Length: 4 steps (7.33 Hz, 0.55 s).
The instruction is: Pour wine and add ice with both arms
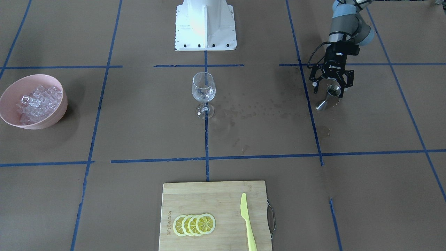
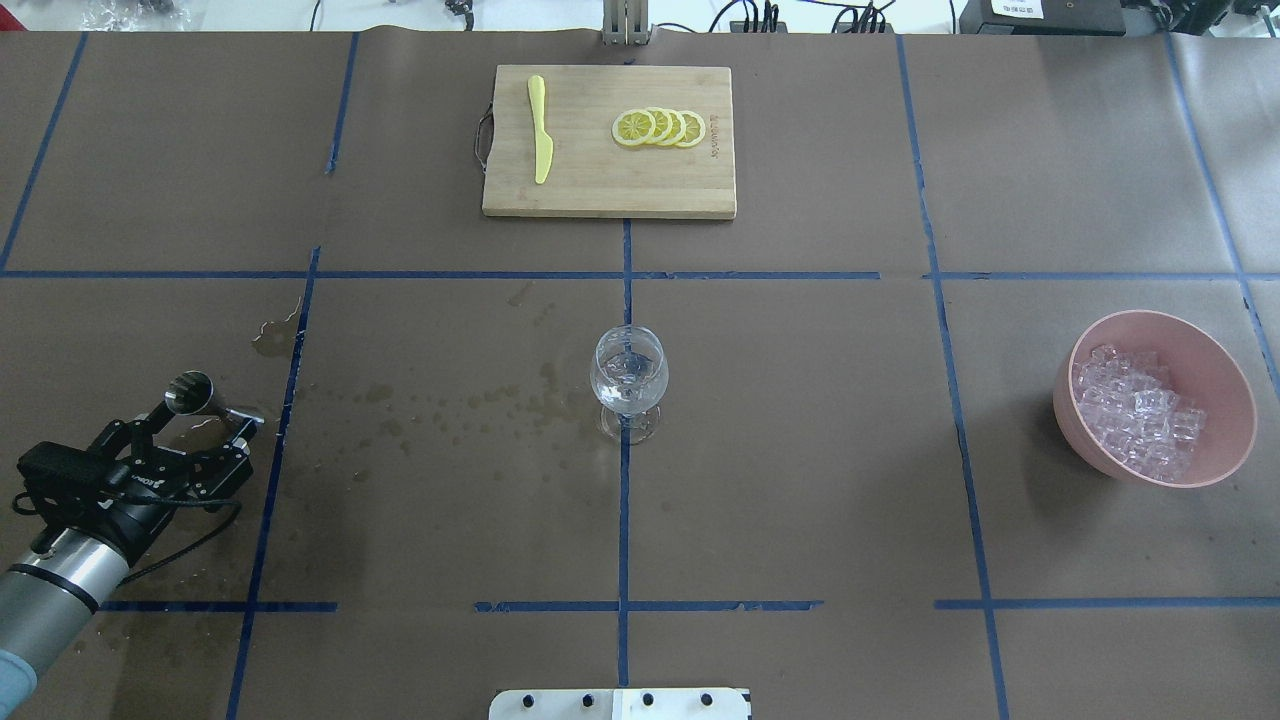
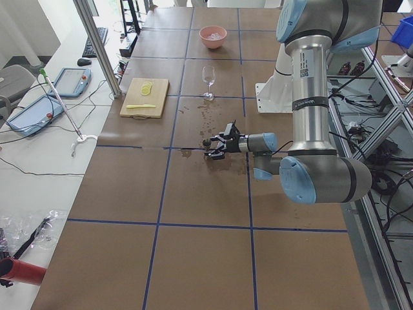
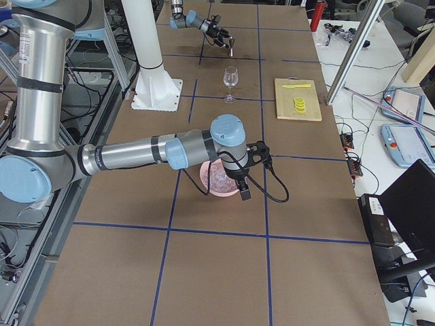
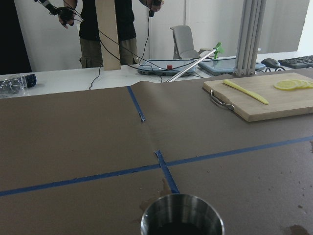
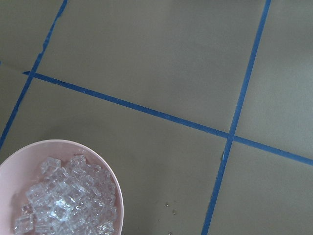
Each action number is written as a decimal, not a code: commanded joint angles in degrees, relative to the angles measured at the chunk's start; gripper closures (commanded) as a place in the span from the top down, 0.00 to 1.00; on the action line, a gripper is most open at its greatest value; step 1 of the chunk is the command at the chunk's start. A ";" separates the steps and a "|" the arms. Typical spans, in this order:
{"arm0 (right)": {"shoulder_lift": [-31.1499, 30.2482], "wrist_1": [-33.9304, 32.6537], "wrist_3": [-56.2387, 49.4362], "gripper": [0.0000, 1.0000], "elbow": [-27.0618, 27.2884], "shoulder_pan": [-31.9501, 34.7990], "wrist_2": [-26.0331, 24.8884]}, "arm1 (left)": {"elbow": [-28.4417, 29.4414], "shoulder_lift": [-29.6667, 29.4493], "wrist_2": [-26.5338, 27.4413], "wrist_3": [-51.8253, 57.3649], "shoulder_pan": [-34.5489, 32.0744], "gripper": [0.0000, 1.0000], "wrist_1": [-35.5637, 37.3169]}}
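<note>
Brown paper ruled into squares by blue tape covers the table [image 2: 800, 420]. Nearest the robot lies the white plate of its base [image 2: 620, 703]. On the robot's left, the silver-grey left arm [image 2: 50, 590] reaches forward. Its black 2-finger left gripper [image 1: 330, 90] has its jaws wide apart, clasping nothing. The small steel double-cone jigger [image 1: 325, 101] sits between the fingertips, and its mouth fills the bottom edge of the left wrist view.

Dark wet spots [image 2: 450, 410] dot the paper between the jigger and the clear stemmed wine glass [image 2: 629, 385], which stands on the centre tape line. Glints show in its bowl, but whether they are liquid or ice cannot be told.

In the same row, on the robot's right, the round pink bowl [image 2: 1205, 350] holds the ice [image 2: 1140, 415], a heap of small clear cubes. Only the exterior right view shows the silver-grey right arm [image 4: 136, 156], with the black right gripper [image 4: 242, 189] held high above the table. It is spread wide.

Farther off lies the rectangular bamboo cutting board [image 2: 600, 185], carrying 4 overlapping yellow lemon slices [image 2: 660, 127] and 1 yellow plastic knife [image 2: 540, 130], set apart from each other. Beyond the table's far edge stands a person [image 5: 105, 24] in a dark top.
</note>
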 commanded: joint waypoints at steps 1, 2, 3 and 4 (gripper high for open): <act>0.00 0.00 0.00 1.00 0.00 0.00 0.00 | 3.50 -1.97 1.81 -0.87 0.24 0.96 -0.25; 0.00 0.00 0.00 1.00 0.00 0.00 0.00 | 3.42 -2.06 1.90 -0.95 0.15 0.86 -0.34; 0.00 0.00 0.00 1.00 0.00 0.00 0.00 | 3.42 -2.15 1.99 -0.87 0.15 0.66 -0.34; 0.00 0.00 0.00 1.00 0.09 0.00 0.00 | 3.34 -2.24 1.99 -0.87 0.24 0.42 -0.34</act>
